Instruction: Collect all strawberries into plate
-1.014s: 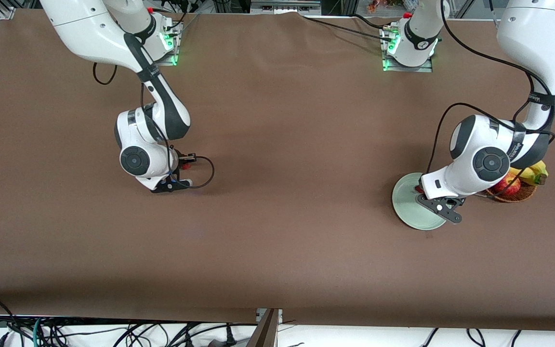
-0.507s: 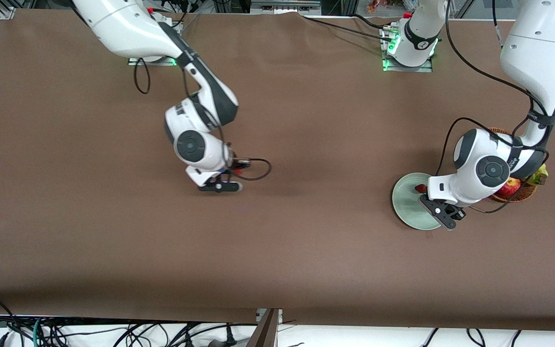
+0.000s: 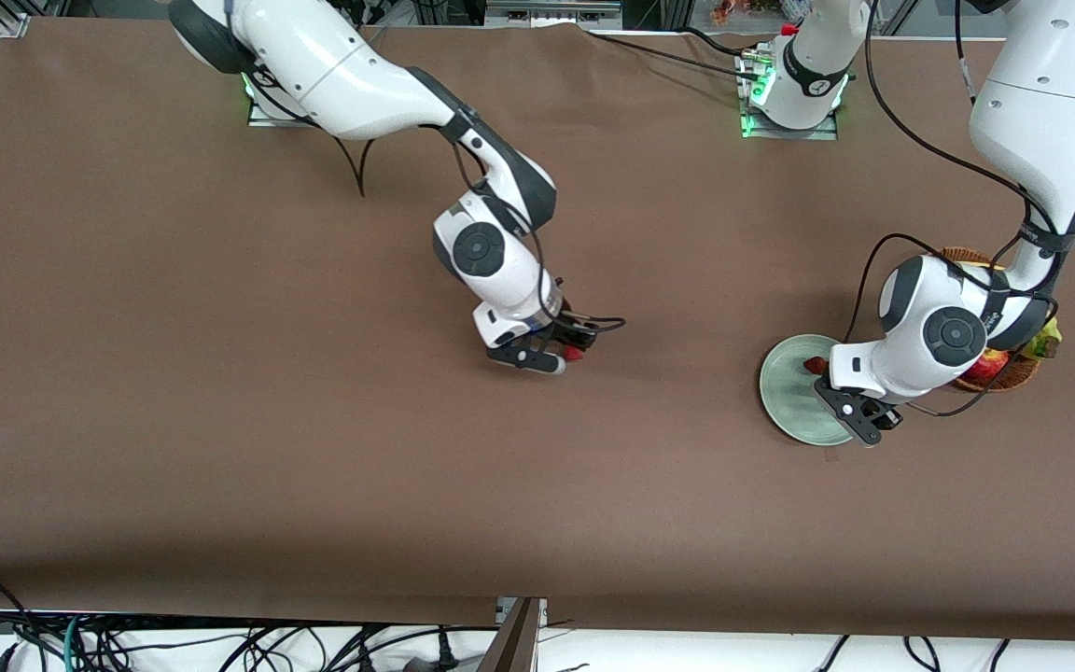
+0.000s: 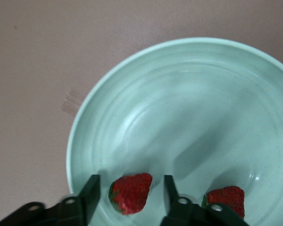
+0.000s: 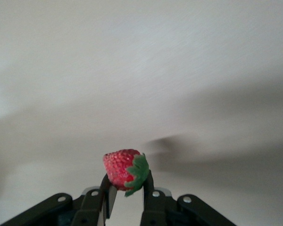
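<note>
Left wrist view: the plate (image 4: 104, 122) holds two strawberries (image 4: 130, 192), one lying between the spread fingers of the left gripper (image 4: 129, 200), the second strawberry (image 4: 226, 197) just beside it. Right gripper (image 5: 125, 188), over bare table (image 3: 314, 448) near mid-table, pinches the third strawberry (image 5: 124, 168). Beside the plate, a wicker basket (image 3: 999, 378) contains an apple (image 3: 981, 362).

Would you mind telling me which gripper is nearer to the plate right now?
The left. The left gripper hangs open directly over the plate, above a strawberry. The right gripper is mid-table, carrying another strawberry.
</note>
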